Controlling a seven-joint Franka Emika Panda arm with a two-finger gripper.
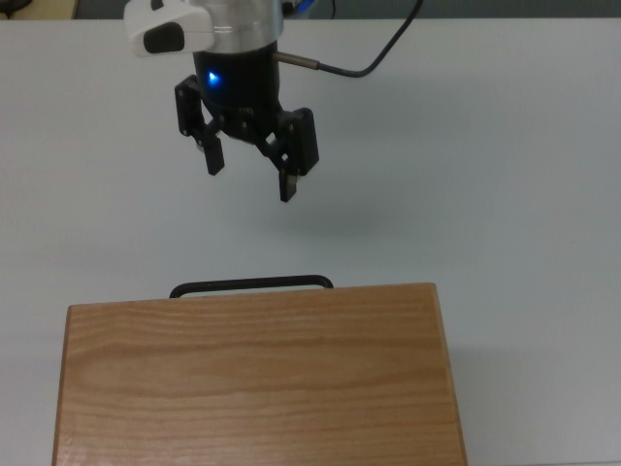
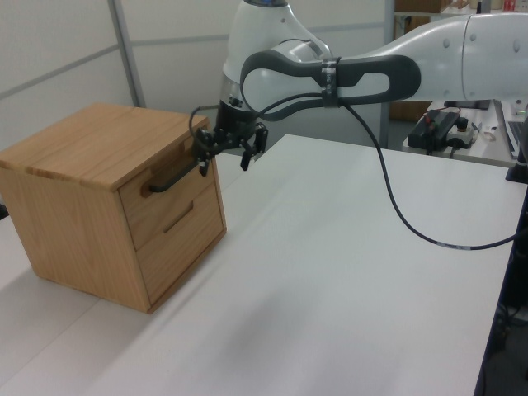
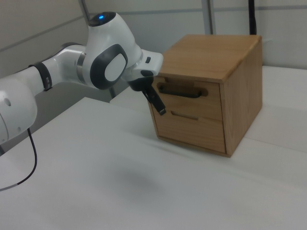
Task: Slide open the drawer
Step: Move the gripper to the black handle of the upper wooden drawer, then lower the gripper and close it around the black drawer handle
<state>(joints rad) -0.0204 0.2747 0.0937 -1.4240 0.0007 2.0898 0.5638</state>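
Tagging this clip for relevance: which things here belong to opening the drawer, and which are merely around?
Job:
- drawer, shut
- its black handle
- claw, open, short of the handle

Merely around:
- wooden cabinet
- lower drawer
- white table
- arm's cable

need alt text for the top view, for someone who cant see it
The robot's open hand hangs over a white table, fingers pointing toward the black bar handle of a closed drawer, with a clear gap between them. Below the handle, the wooden cabinet top fills the lower part of the top view, hiding the drawer front.
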